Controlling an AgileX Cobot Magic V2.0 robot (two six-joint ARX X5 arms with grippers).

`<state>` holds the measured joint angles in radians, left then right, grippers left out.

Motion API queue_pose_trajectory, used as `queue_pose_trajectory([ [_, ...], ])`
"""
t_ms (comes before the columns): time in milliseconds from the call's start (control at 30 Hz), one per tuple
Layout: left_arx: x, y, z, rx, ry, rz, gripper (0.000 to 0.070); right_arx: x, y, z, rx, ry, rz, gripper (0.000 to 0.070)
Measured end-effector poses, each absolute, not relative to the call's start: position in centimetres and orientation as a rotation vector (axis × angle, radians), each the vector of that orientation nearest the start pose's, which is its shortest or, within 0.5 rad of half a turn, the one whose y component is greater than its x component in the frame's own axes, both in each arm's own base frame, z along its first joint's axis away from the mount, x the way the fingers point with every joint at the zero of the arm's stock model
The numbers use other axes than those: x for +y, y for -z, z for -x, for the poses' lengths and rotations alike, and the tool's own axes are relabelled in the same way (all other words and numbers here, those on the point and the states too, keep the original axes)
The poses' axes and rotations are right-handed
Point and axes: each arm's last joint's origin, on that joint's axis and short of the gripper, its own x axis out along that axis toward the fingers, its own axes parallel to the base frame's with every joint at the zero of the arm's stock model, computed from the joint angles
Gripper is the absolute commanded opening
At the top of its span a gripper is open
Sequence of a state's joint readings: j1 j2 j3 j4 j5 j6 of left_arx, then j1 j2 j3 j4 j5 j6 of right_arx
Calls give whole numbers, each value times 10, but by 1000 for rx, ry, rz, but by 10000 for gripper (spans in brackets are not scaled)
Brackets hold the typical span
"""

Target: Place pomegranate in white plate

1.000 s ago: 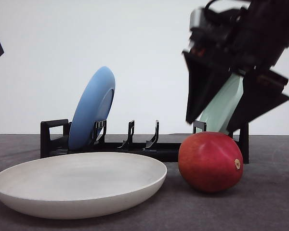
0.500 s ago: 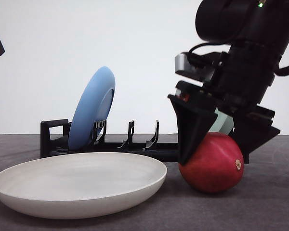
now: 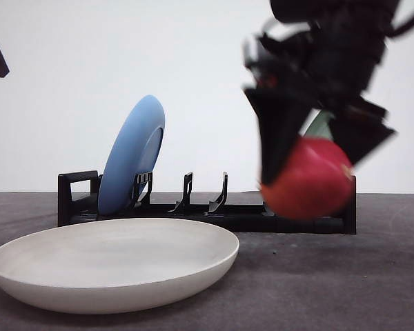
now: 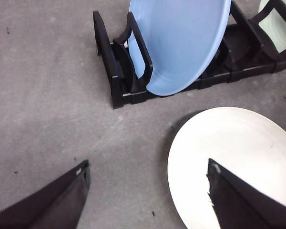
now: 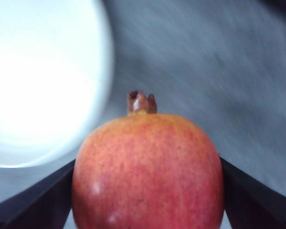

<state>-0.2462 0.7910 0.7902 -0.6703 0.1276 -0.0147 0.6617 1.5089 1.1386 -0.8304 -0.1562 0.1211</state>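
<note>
The red pomegranate hangs in the air at the right, clear of the table, with my right gripper shut on it from above. In the right wrist view the pomegranate sits between the two dark fingers, its tan crown pointing away, and the white plate lies blurred beyond it. The white plate rests on the grey table at the front left, with nothing in it. My left gripper hovers open above the plate's left edge, holding nothing.
A black dish rack stands behind the plate, with a blue plate upright in its left slots and a pale green plate at its right end, behind the right gripper. The rack and blue plate also appear in the left wrist view.
My right gripper came down over the pomegranate, shut on it, and has lifted it off the table. The plate and rack have not moved.
</note>
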Motion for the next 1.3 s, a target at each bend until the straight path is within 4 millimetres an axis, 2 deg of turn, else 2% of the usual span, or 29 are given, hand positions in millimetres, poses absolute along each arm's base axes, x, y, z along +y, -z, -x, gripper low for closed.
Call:
queue_pose_trajectory([
  [100, -41, -291, -150, 671, 355, -26, 470, 197, -255, -219, 1180, -708, 238, 450],
  [200, -41, -291, -150, 671, 355, -26, 470, 215, -254, -216, 1141, -764, 261, 450],
  [433, -41, -291, -150, 671, 355, -26, 470, 254, -233, -214, 1082, -857, 294, 450],
  [667, -41, -291, -150, 672, 355, -25, 470, 280, -209, -216, 1046, -907, 307, 451],
  [1067, -41, -291, -150, 671, 355, -25, 470, 290, -191, -219, 1054, -912, 315, 453],
  [1300, -41, -291, -150, 671, 355, -25, 470, 291, -191, -218, 1053, -915, 317, 522],
])
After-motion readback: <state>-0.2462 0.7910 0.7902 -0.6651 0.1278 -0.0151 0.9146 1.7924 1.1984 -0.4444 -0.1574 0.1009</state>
